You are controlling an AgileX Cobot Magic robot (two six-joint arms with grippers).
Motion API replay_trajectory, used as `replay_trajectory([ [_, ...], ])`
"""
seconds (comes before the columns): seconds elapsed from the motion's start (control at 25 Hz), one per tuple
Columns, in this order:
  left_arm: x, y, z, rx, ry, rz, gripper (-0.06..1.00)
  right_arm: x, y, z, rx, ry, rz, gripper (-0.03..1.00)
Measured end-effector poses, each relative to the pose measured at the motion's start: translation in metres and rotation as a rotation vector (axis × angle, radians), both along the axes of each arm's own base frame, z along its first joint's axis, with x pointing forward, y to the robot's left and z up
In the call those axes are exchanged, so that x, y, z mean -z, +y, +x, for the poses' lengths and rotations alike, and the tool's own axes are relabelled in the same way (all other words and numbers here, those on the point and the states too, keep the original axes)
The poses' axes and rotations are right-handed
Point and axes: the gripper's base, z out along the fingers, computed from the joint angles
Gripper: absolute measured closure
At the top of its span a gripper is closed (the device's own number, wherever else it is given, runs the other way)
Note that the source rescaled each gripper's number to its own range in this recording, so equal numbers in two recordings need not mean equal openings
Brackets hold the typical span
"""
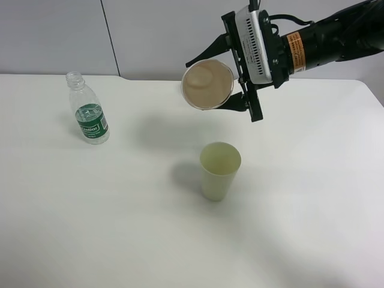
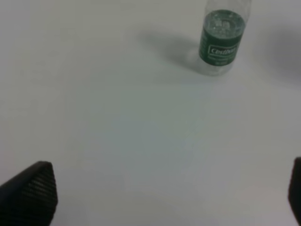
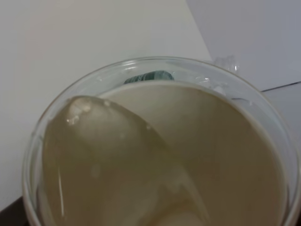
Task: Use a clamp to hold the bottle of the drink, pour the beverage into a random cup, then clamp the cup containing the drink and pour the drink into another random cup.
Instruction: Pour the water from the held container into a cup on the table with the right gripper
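My right gripper [image 1: 211, 84] is shut on the clear cup [image 1: 207, 84], holding it in the air tipped on its side, its pinkish-cream inside facing the camera. The cup [image 3: 225, 136] fills the right wrist view, and clear beverage [image 3: 108, 160] pools against its lower wall. Just below and in front stands the pale green cup [image 1: 220, 170], upright on the table. No stream shows between them. The capless bottle [image 1: 89, 111] with its green label stands upright at the far left. My left gripper [image 2: 164, 193] hangs open over bare table, well short of the bottle [image 2: 221, 40].
The white table [image 1: 300, 240] runs to a grey wall at the back, and its right edge shows at the far right. The black right arm [image 1: 336, 36] reaches in from the upper right.
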Motion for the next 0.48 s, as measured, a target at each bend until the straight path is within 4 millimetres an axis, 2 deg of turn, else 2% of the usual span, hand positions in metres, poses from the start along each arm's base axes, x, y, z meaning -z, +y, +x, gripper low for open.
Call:
replay_trajectory([
  [0.48,0.0000,0.0000,0.0000,0.000,0.000,0.000,-0.06,-0.0010,0.0005,-0.0021,-0.023,0.005,0.013,0.97],
])
